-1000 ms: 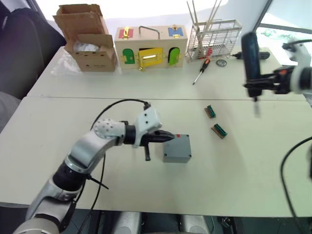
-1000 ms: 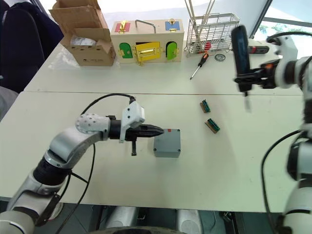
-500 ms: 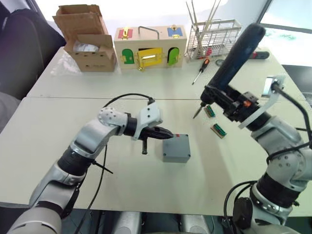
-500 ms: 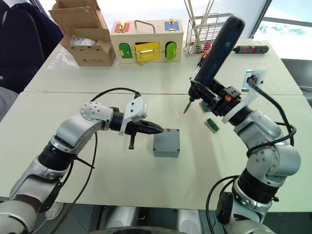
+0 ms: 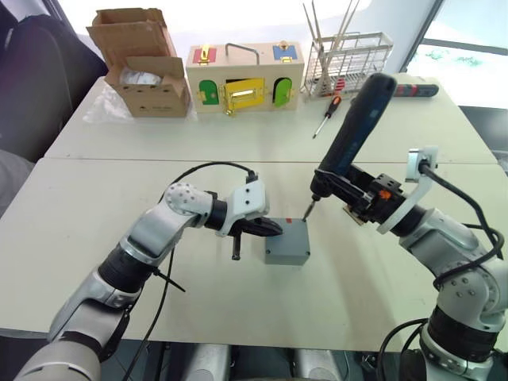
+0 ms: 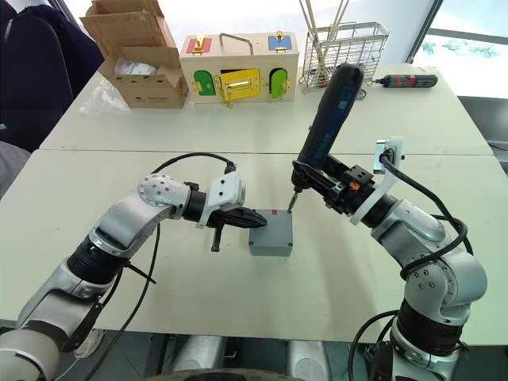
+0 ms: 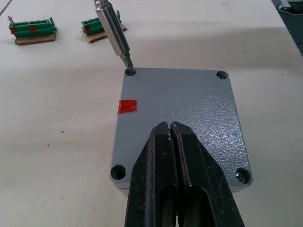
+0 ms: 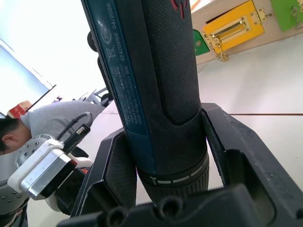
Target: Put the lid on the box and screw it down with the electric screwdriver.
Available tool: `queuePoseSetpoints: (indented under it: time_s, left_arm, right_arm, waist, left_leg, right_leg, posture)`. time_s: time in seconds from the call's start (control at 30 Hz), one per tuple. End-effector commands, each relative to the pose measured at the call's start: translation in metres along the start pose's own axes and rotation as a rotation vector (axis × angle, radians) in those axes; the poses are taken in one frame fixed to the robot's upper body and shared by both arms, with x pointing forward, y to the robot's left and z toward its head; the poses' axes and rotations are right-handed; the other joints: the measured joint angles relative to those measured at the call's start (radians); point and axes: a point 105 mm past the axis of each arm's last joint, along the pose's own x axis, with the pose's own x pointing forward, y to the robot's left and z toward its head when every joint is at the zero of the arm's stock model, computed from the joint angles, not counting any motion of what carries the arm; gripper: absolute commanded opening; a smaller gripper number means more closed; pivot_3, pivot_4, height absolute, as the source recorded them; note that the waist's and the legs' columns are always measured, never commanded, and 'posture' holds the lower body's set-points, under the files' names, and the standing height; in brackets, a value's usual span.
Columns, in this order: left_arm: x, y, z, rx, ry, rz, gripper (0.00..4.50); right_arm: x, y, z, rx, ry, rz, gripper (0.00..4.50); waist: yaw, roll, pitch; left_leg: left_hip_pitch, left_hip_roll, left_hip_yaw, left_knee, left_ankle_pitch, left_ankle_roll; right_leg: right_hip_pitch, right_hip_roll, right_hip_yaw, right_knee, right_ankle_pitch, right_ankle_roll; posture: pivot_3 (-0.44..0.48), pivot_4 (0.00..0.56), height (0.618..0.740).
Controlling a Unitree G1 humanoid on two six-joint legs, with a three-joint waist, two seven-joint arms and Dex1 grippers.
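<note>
Left wrist view: left hand (image 7: 171, 126) pressed together on the lid (image 7: 189, 109); right hand (image 8: 165, 156) clamps the electric screwdriver (image 8: 147, 71).

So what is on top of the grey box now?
The lid covers the box. The shut left gripper rests on it, and the electric screwdriver bit meets a corner hole. The inside is hidden.

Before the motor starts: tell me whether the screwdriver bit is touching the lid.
Touching. In the left wrist view, the bit of the screwdriver sits tip-down in a corner screw hole of the lid, with no gap showing.
</note>
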Motion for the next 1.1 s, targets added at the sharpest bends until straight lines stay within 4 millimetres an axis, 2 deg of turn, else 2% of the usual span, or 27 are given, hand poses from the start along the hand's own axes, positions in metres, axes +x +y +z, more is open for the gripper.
queuePoseSetpoints:
  time_s: [0.03, 0.63, 0.8, 0.93, 1.1]
  left_arm:
    - [0.002, -0.005, -0.007, -0.013, 0.023, -0.010, 0.00]
    - [0.004, -0.002, -0.004, -0.009, 0.015, 0.008, 0.00]
    - [0.006, -0.006, -0.005, -0.008, 0.018, -0.004, 0.00]
    - [0.009, -0.010, -0.010, -0.009, 0.037, -0.020, 0.00]
    - [0.013, -0.011, -0.008, -0.013, 0.034, -0.025, 0.00]
  right_arm:
    - [0.000, 0.011, 0.014, -0.068, -0.056, 0.039, 1.85]
    - [0.005, 0.012, -0.009, -0.149, 0.013, 0.032, 1.85]
    - [-0.001, 0.026, -0.028, -0.143, 0.090, 0.103, 1.85]
    - [-0.008, 0.029, -0.046, -0.178, 0.156, 0.121, 1.85]
    - [-0.004, 0.027, -0.051, -0.181, 0.151, 0.121, 1.85]
  waist:
    - [0.000, 0.000, 0.000]
    - [0.000, -0.001, -0.001]
    - [0.001, -0.005, -0.005]
    - [0.003, -0.009, -0.009]
    - [0.003, -0.010, -0.014]
  left_leg:
    - [0.000, 0.000, 0.000, 0.000, 0.000, 0.000]
    - [0.000, 0.000, 0.000, 0.000, 0.000, 0.000]
    - [0.003, 0.000, 0.000, 0.000, 0.000, 0.000]
    - [0.013, 0.001, 0.000, -0.002, -0.002, 0.003]
    - [0.028, 0.003, -0.001, -0.005, -0.008, 0.013]
  right_leg:
    - [0.000, 0.000, 0.000, 0.000, 0.000, 0.000]
    - [0.000, 0.000, 0.000, 0.000, 0.000, 0.000]
    - [0.003, 0.000, 0.000, -0.001, 0.000, 0.000]
    - [0.013, 0.001, -0.001, -0.004, 0.000, 0.000]
    - [0.033, 0.003, -0.001, -0.016, -0.001, 0.001]
  posture:
    - [0.000, 0.150, 0.730]
    - [0.000, 0.150, 0.730]
    - [0.000, 0.150, 0.730]
    - [0.000, 0.150, 0.730]
    - [0.000, 0.150, 0.730]
